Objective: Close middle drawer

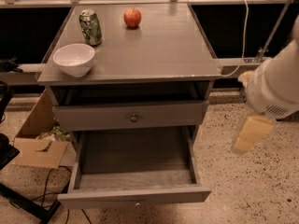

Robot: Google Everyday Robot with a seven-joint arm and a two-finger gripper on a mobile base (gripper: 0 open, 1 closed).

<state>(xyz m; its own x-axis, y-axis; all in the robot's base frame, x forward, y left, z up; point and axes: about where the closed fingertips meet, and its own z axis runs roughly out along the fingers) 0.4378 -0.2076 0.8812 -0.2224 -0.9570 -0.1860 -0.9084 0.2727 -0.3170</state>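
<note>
The middle drawer (135, 155) is pulled far out at the bottom of the grey cabinet. Its flat grey inside is bare, and its low slim front panel (93, 199) has a tiny centre knob (137, 202). Above it sits the taller-fronted drawer (93, 118) with a dark round knob (134, 117), nearly pushed in. My gripper (244, 143), pale yellow on a white arm, hangs at the right of the cabinet. It is level with the open drawer's right side, apart from it and touching nothing.
On the cabinet top (154, 50) stand a white bowl (74, 59), a green can (90, 27) and a red apple (132, 17). A cardboard box (37, 146) and black cables (23, 199) lie on the floor at the left. A white cable (244, 27) hangs behind at the right.
</note>
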